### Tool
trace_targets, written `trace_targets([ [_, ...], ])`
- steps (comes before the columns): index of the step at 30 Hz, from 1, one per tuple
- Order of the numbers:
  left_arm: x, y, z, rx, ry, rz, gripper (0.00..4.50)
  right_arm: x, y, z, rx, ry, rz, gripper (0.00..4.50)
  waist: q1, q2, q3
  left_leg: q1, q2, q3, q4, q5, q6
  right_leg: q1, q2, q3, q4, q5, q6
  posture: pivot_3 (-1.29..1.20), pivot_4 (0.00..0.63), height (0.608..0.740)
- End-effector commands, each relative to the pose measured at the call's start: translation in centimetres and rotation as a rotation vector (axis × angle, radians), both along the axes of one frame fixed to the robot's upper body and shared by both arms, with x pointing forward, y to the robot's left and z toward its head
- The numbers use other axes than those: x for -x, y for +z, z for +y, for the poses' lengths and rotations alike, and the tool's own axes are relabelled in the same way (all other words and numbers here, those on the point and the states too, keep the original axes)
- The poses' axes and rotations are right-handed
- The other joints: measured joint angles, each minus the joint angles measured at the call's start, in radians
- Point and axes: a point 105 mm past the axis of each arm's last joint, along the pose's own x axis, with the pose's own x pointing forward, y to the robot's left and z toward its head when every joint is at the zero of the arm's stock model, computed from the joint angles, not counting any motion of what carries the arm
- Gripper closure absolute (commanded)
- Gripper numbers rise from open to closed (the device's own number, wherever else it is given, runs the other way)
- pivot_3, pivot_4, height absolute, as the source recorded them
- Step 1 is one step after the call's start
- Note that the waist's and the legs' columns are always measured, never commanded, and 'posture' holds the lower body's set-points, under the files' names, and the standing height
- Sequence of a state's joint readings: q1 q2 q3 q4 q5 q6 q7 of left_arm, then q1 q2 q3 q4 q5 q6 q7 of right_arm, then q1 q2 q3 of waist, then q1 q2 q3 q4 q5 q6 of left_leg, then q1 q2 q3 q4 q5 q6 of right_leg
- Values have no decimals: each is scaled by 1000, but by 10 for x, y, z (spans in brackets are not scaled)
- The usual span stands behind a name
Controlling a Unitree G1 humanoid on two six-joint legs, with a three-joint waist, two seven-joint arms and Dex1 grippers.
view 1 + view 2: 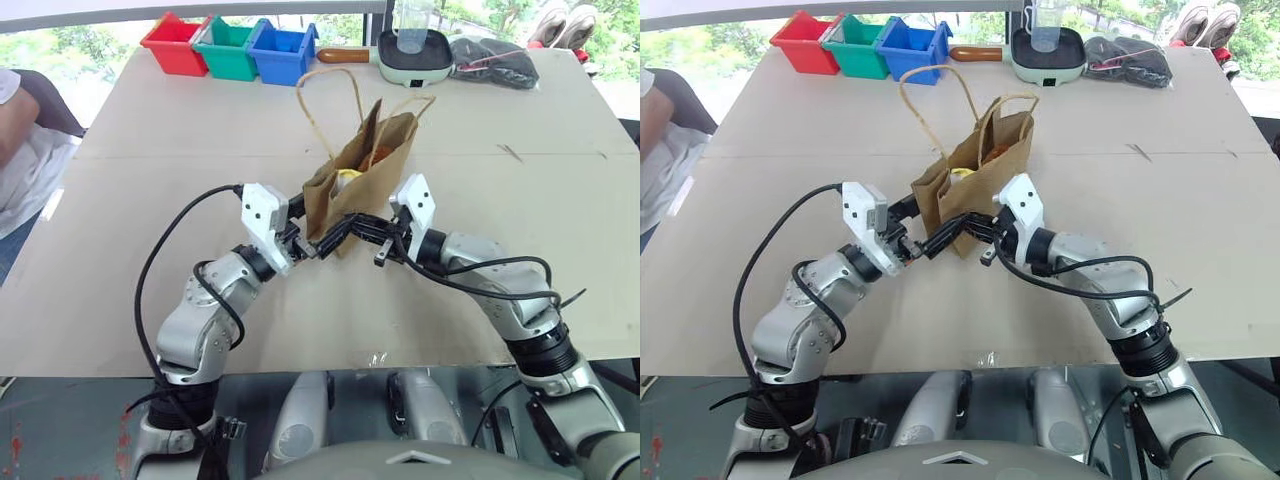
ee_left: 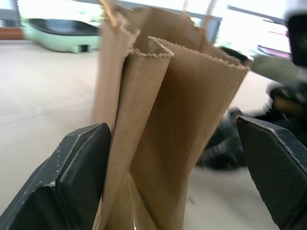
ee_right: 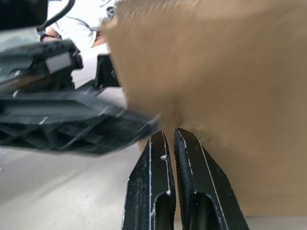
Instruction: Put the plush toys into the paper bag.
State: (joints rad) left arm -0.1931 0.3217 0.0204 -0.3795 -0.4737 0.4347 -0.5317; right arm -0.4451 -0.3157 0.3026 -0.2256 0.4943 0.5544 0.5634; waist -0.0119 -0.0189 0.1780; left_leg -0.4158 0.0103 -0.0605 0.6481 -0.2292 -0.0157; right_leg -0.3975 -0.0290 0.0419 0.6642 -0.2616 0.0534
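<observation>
The brown paper bag [image 1: 372, 160] stands upright mid-table with its cord handles up. In its mouth show a white and yellow bit and an orange bit of plush toy [image 1: 346, 178]; the rest of the plush toys is hidden inside. My left gripper [image 1: 308, 240] is open at the bag's near left corner. In the left wrist view the bag's folded side [image 2: 182, 96] lies between its fingers [image 2: 81, 177], and one finger is against the paper. My right gripper [image 3: 171, 143] is shut and empty, its tips against the bag's near face [image 3: 216, 96], close to the left gripper [image 3: 72, 120].
Red [image 1: 175, 45], green [image 1: 228, 50] and blue [image 1: 282, 52] bins stand at the back left. A pale green pan [image 1: 413, 58] with a clear cup and a dark cloth [image 1: 495, 62] lie at the back. A person's arm [image 1: 15, 110] is at the table's left edge.
</observation>
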Motion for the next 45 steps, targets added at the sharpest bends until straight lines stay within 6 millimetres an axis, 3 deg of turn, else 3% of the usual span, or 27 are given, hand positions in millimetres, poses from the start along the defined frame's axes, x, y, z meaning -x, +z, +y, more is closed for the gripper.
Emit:
trace_targets([
  [1,0,8,0,12,1,-51,1278,8,6,-11,-3,8,-55,4500,0,0,0,0,0,0,0,0,0,0,0,0,0,0,0,0,150,740],
  [6,-3,8,-1,-9,-68,-83,3442,19,11,-39,27,-33,-114,4500,-1,0,0,0,0,0,0,0,0,0,0,0,0,0,0,0,150,740],
  [8,-6,12,4,-42,-129,-127,4466,30,17,-57,73,-56,-186,3964,-1,0,0,0,0,0,0,0,0,0,0,0,0,0,0,0,150,740],
  [10,-6,19,11,-53,-230,-165,4500,42,27,-78,81,-98,-230,3345,2,0,0,0,0,-1,0,0,0,0,0,-1,0,0,0,0,150,740],
  [13,-9,20,21,-121,-411,-199,4500,51,38,-107,121,-184,-288,1837,-2,0,0,0,0,0,0,0,0,1,0,-1,0,0,0,0,150,740],
  [16,-25,27,30,-189,-531,-240,4500,59,41,-130,191,-242,-318,317,0,0,0,0,0,-1,0,0,0,1,2,-1,0,0,0,0,150,740],
  [17,-33,29,33,-203,-547,-253,4500,60,41,-135,209,-254,-323,41,0,0,0,0,0,0,1,0,0,1,2,-1,0,0,0,0,150,740],
  [23,-60,18,30,-330,-615,-239,4500,65,40,-150,279,-309,-341,41,-6,-1,0,0,0,0,1,0,0,2,2,-1,-1,0,0,0,150,740],
  [24,-63,17,29,-334,-609,-236,3824,64,39,-150,282,-307,-341,0,-6,-1,0,0,0,0,1,0,0,2,2,0,-1,0,0,0,150,740],
  [25,-65,16,28,-338,-605,-236,3706,64,38,-150,285,-303,-341,0,-6,-1,0,0,0,0,1,0,0,2,2,0,-1,0,0,0,150,740],
  [26,-66,17,30,-331,-592,-237,3260,64,38,-150,289,-299,-343,0,-5,-1,0,0,0,0,1,0,0,2,2,0,-1,0,0,0,150,740],
  [27,-67,18,31,-314,-581,-230,2574,64,37,-150,293,-295,-344,0,-6,-1,0,0,0,0,2,0,0,1,2,-1,-1,0,0,0,150,740],
  [28,-66,19,37,-294,-566,-220,2434,63,37,-151,291,-292,-345,0,-6,-1,0,0,0,-1,1,0,0,1,2,-1,-1,0,0,0,150,740],
  [32,-47,21,63,-202,-449,-141,818,64,37,-157,292,-279,-347,0,-22,0,0,0,1,0,1,0,0,1,2,0,0,0,0,0,150,740],
  [36,-8,13,80,-161,-343,-21,818,67,37,-173,314,-286,-339,0,-27,0,0,1,6,-3,1,0,0,1,0,1,1,0,0,0,150,740],
  [40,34,1,85,-124,-214,79,818,69,37,-203,374,-337,-317,0,-11,0,0,1,6,-2,1,-1,1,2,-2,0,0,0,0,0,150,740],
  [45,63,-10,82,-109,-133,155,818,76,34,-222,417,-345,-279,0,10,1,-1,3,6,1,3,-1,1,5,-2,-1,0,0,0,0,150,740],
])
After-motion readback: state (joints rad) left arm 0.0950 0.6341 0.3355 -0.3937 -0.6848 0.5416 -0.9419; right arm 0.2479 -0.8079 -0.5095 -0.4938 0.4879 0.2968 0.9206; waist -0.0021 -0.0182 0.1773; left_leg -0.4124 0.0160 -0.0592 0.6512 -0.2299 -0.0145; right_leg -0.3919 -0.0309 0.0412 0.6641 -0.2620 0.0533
